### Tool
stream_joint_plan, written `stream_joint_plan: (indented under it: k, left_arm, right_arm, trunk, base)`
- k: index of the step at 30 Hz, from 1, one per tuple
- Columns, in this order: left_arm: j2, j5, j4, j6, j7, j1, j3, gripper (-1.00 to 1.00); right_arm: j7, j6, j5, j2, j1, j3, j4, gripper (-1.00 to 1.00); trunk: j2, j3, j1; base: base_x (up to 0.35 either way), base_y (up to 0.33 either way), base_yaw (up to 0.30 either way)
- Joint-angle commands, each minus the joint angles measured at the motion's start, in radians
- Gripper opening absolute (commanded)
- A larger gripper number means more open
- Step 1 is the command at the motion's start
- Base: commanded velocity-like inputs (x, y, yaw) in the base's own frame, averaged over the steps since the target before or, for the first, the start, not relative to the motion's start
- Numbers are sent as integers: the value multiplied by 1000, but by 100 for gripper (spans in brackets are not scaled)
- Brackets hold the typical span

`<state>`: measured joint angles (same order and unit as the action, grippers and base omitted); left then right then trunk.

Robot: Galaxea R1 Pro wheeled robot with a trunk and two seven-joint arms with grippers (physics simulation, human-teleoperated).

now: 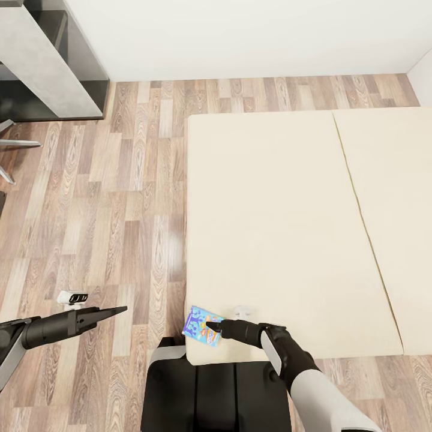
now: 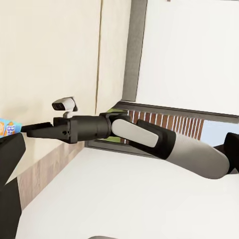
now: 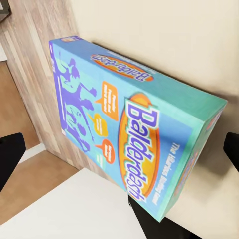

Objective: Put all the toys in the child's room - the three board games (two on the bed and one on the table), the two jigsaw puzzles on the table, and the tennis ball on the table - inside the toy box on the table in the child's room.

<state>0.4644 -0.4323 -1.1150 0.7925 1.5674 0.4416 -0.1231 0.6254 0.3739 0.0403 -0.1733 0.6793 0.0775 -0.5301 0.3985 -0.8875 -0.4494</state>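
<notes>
A blue board game with orange marks is tilted up over the near left corner of the bed. My right gripper reaches it from the right, open, and the board game sits between the two spread fingertips in the right wrist view. My left gripper hangs over the floor to the left of the bed, open and holding nothing. From the left wrist view I see my right gripper at the board game. The toy box, jigsaw puzzles and tennis ball are out of view.
The table, grey-topped with a dark side panel, stands at the far left against the white wall. Thin metal chair legs show at the left edge. Wood-plank floor runs between table and bed. My dark base touches the bed's near edge.
</notes>
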Motion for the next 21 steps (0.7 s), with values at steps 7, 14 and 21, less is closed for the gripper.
stream_joint_plan:
  k: [7,14,21]
  left_arm:
    - [0,0,0,10,3,0,0,100]
    - [0,0,0,10,3,0,0,100]
    - [0,0,0,10,3,0,0,100]
  right_arm:
    - [4,10,4,-1,0,5,-1,100]
    - [4,10,3,-1,0,5,-1,100]
    - [4,10,3,-1,0,4,-1,100]
  trunk:
    - [2,-1,-1]
    - [2,-1,-1]
    - [2,-1,-1]
  base:
    - [0,85,0]
    - [0,55,0]
    - [0,4,0]
